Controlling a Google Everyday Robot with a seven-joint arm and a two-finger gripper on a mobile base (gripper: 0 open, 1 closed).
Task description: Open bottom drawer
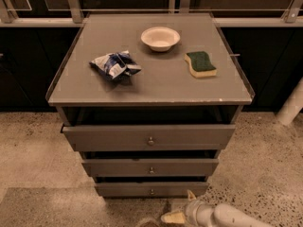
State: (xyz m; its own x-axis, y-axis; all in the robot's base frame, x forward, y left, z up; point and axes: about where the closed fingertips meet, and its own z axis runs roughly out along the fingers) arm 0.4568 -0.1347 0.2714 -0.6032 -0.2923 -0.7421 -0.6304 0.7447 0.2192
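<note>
Low on the cabinet, just above the floor: bottom drawer (124, 189), narrowest of three grey fronts, one small brass knob (152, 191) at centre. Dark gap shows over its top edge; whether it sits slightly out or fully home, cannot tell.

Gripper (181, 206) at lower frame edge, below and right of the knob, near the drawer's right end but not touching it. Fingers spread, nothing between them.

Handling, as judgement: wooden front, rigid, will not flex. Drawer is small, probably light, though contents are hidden. Runners may stick; expect some drag at the start. Knob is the only hold on the face: tiny, round, smooth metal, likely to slip from a loose pinch. Close the fingers squarely on either side of it, then pull straight out and level. A slanted pull could jam the drawer.

On top, well clear of the work: bowl (160, 38), sponge (200, 63), crumpled packet (115, 65).
</note>
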